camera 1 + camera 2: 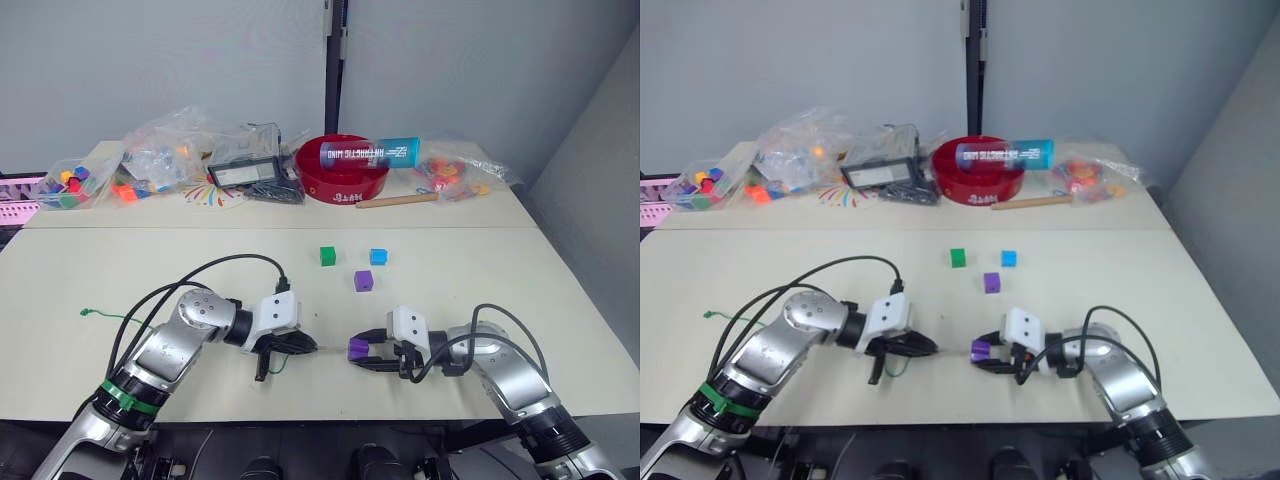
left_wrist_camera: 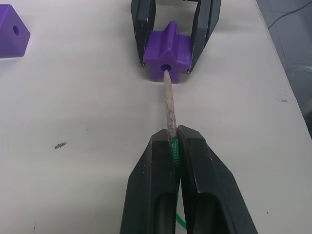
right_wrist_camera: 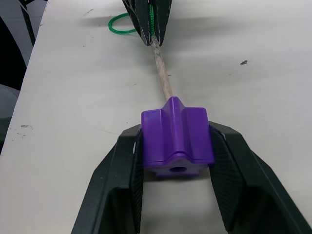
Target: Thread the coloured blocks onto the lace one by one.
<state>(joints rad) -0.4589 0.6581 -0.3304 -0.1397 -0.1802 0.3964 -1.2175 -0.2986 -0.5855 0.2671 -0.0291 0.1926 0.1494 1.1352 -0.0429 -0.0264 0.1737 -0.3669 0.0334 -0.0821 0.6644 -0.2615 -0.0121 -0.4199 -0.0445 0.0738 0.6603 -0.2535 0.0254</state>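
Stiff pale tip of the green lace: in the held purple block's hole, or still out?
Just entering. The pale tip meets the hole of the purple block held by the right gripper; depth inside cannot be told.

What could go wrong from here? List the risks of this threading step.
1. The stiff pale tip of the thin green lace is just at the hole of the purple plastic block; a slight misalignment could jam it against the face.
2. The left gripper pinches the lace far back from the hole, so pushing may bend the tip.
3. The right gripper grips the block by its sides only; a push could twist or slide it.
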